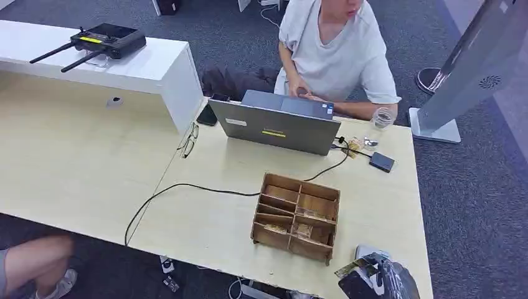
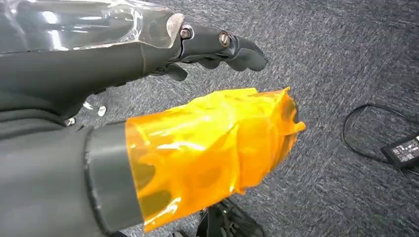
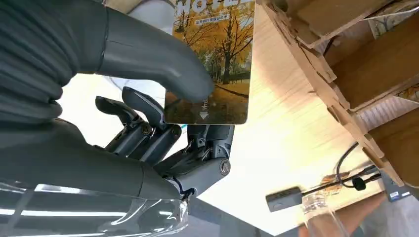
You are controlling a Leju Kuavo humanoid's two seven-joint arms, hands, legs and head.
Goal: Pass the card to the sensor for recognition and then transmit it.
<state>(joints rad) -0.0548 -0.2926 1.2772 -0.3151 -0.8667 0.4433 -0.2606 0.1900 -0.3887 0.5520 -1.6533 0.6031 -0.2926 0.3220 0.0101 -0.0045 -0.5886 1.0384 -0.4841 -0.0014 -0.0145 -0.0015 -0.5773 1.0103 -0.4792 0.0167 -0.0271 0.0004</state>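
Observation:
My right hand is low at the table's front right corner, just in front of the wooden compartment box. It pinches a card printed with yellow autumn trees between the thumb and the dark fingers; the card's edge shows beside the hand. The pale sensor lies at the table's front right corner, by my right hand. My left hand, its thumb wrapped in orange film, hangs over grey carpet holding nothing.
A person sits behind the open laptop at the far edge. A drinking glass, glasses and a phone lie near it. A black cable crosses the table. A power adapter lies on the floor.

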